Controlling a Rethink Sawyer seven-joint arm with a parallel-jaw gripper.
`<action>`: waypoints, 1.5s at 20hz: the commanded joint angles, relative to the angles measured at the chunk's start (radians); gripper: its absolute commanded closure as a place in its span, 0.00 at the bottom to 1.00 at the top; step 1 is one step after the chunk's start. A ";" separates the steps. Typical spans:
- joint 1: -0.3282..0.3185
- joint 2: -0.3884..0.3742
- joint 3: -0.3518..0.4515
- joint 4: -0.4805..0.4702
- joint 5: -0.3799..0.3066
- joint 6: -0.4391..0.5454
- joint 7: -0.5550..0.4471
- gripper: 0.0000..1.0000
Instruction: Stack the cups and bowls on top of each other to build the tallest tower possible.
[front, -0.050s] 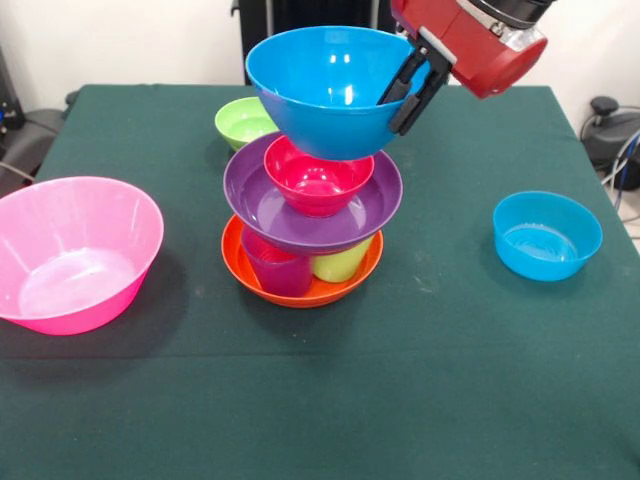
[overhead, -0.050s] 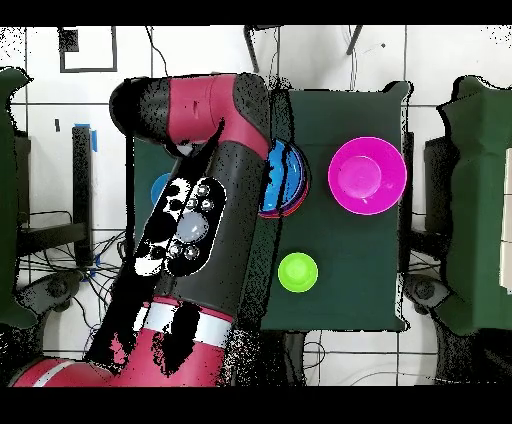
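Tower (front, -0.050s: 312, 215) stands mid-table on the green cloth (front, -0.050s: 420, 400): an orange bowl (front, -0.050s: 300, 290) at the bottom holds a purple cup (front, -0.050s: 278, 270) and a lime cup (front, -0.050s: 340, 262) side by side, both apparently mouth-down, though that is hard to tell. A purple bowl (front, -0.050s: 290, 215) rests across the two cups, and a red bowl (front, -0.050s: 318, 180) sits inside it. Above that, a big blue bowl (front, -0.050s: 325, 85) hangs upright with its base just over the red bowl; whether the two touch cannot be made out.

The gripper (front, -0.050s: 412, 88) comes down from the upper right and is clamped on the blue bowl's right rim, one dark finger inside the wall and the other outside. The arm's red wrist (front, -0.050s: 480, 45) sits just above and right of that rim.

Away from the tower, a big pink bowl (front, -0.050s: 75, 250) sits upright near the left edge of the table, well apart from the stack. A small light blue bowl (front, -0.050s: 547, 235) sits upright to the right, also well apart. A small green bowl (front, -0.050s: 243, 122) stands just behind the tower's left side, partly hidden by the blue bowl.

From overhead, the arm (overhead, -0.050s: 215, 190) covers most of the tower, leaving only a sliver of the blue bowl (overhead, -0.050s: 285, 180) showing beside it. The pink bowl (overhead, -0.050s: 367, 176) and green bowl (overhead, -0.050s: 297, 272) lie in plain sight on the cloth, and a bit of the light blue bowl (overhead, -0.050s: 160, 187) peeks out past the arm's other side
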 joint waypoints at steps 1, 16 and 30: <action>-0.024 -0.035 0.139 0.161 -0.104 -0.075 -0.262 1.00; -0.038 -0.034 0.178 0.206 -0.119 -0.194 -0.172 1.00; -0.068 -0.075 0.240 0.291 -0.115 -0.213 -0.174 1.00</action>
